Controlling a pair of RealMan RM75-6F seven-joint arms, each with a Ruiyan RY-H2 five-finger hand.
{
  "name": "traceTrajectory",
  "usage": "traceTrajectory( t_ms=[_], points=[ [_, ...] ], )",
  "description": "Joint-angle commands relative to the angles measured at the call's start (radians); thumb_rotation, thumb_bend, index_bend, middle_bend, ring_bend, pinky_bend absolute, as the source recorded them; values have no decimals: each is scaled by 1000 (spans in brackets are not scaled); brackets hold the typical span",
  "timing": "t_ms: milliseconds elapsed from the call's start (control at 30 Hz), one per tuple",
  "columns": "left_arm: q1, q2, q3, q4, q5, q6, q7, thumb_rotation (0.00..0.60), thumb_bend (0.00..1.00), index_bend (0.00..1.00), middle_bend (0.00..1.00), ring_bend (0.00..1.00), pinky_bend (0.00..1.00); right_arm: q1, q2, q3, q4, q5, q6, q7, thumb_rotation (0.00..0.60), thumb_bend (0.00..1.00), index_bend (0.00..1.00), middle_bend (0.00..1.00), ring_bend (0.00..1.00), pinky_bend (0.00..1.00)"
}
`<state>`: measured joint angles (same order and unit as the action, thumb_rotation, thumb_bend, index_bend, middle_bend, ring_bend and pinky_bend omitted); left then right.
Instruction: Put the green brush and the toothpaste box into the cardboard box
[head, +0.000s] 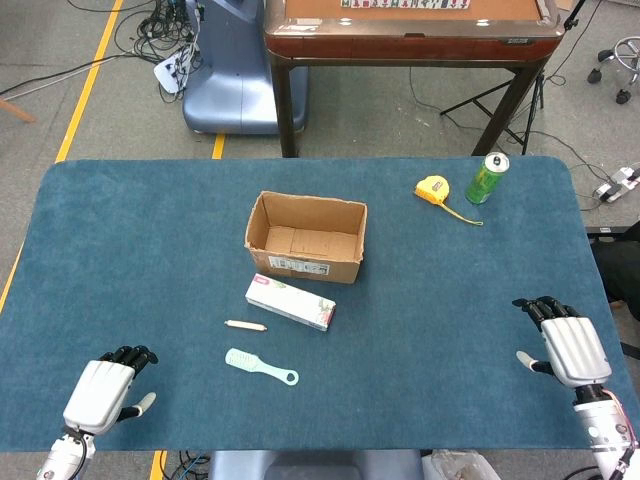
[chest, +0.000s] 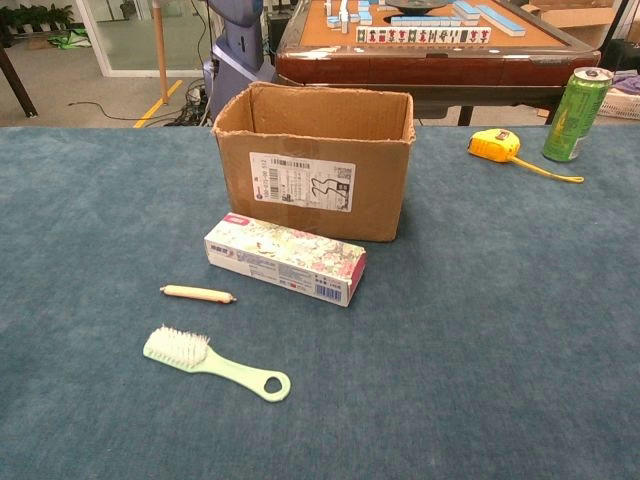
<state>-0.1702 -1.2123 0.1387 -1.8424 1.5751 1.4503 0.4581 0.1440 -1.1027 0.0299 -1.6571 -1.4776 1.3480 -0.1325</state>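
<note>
The pale green brush (head: 261, 366) (chest: 214, 365) lies flat on the blue table, bristles up, handle pointing right. Just beyond it rests the toothpaste box (head: 291, 301) (chest: 286, 259), lying on its side in front of the open cardboard box (head: 306, 238) (chest: 318, 160), whose inside looks bare. My left hand (head: 108, 388) hovers at the near left, far from the brush, fingers curled with nothing in them. My right hand (head: 567, 340) hovers at the near right edge, likewise curled and holding nothing. The chest view shows neither hand.
A small tan stick (head: 245, 326) (chest: 198, 293) lies between brush and toothpaste box. A yellow tape measure (head: 433, 189) (chest: 496, 146) and a green can (head: 487, 178) (chest: 575, 115) stand at the far right. A wooden mahjong table (head: 410, 30) stands behind the table.
</note>
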Motion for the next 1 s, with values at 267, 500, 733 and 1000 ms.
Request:
traceTrajectory(
  t_ms=[267, 500, 733, 1000],
  points=[
    [6, 2, -11, 3, 23, -16, -6, 600, 191, 395, 346, 322, 478, -3, -11, -2, -2, 7, 3, -25, 600, 1, 270, 333, 217, 375],
    [-6, -2, -23, -3, 45, -42, -10, 600, 193, 416, 346, 355, 589, -3, -17, 1, 0, 18, 0, -34, 600, 1, 270, 334, 217, 375],
    [-69, 33, -37, -78, 73, -144, 90, 600, 192, 304, 469, 645, 891, -6, -10, -1, -7, 3, 15, -25, 600, 1, 270, 333, 217, 375],
    [-185, 23, -70, -155, 60, -331, 137, 600, 119, 223, 944, 970, 1000, -17, 11, 3, -13, -8, 42, 14, 600, 2, 270, 333, 217, 375]
  ],
)
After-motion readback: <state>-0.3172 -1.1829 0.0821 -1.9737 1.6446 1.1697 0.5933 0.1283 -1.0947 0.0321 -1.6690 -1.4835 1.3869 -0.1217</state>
